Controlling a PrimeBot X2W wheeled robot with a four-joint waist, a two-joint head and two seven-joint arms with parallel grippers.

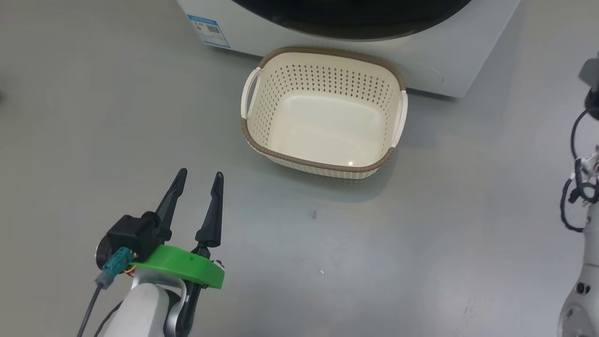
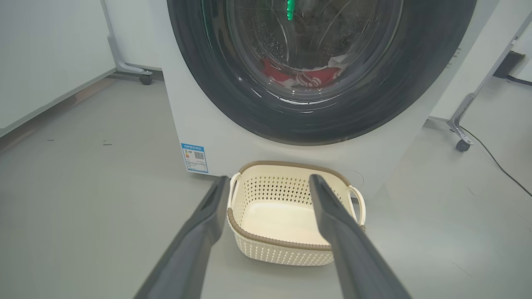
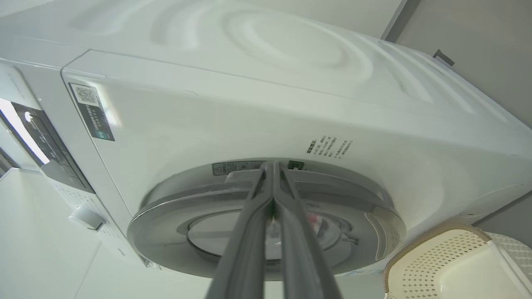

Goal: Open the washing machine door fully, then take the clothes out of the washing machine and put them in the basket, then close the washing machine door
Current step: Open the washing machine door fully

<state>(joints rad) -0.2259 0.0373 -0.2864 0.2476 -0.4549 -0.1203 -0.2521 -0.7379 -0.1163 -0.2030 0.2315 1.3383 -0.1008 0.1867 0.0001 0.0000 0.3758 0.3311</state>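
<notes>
One basket (image 1: 323, 166) fronts the closed door (image 2: 208, 83); left fingers (image 1: 213, 215) spread, right fingers (image 3: 249, 232) pinched together.

Head view: high above basket (image 1: 323, 77), facing steeply down at floor (image 1: 421, 243); foot of washing machine (image 1: 444, 61) just behind basket, at top edge.

Left wrist view: well above floor, in front of basket, facing roughly level at machine front; basket close, between spread fingers of left claw (image 2: 269, 178); washing machine door (image 2: 232, 99) above basket.

Right wrist view: very near door edge, rolled so machine lies tilted; looks past pressed-together fingers of right claw (image 3: 271, 166); basket at lower right corner.

Shared: basket in all three views; blue label (image 1: 209, 30), left of basket, in head and left wrist views.
</notes>
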